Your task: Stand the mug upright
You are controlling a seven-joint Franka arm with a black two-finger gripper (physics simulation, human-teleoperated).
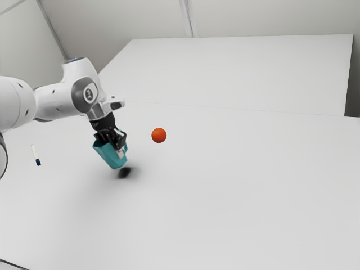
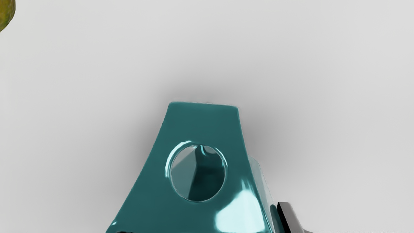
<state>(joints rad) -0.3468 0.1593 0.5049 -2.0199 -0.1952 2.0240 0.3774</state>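
"Where's the mug [image 1: 111,156]?"

"To the exterior view's left of the orange ball [image 1: 158,135], tilted, with its mouth up by the gripper [image 1: 119,145] and its base slanting down toward the ball's side. A dark shadow [image 1: 124,172] lies apart from it, so I take it to be off the table [image 1: 225,197]."

"And the grip?"

"Closed on the mug, I'd judge, near the rim; one finger [image 2: 291,216] sits against its side in the wrist view (the other contact is harder to make out)."

"How will it handle?"

"Stiff and fairly light, I'd guess, but glossy, so it may slip or pivot between the pads. If it's ceramic, it could chip. A wall near the rim is a fair hold, though the weight hangs below. I'd turn the base level slowly, clear of the ball, then lower it flat before letting go."

"No hard squeeze?"

"Firm, not hard (those walls taper toward the base)."
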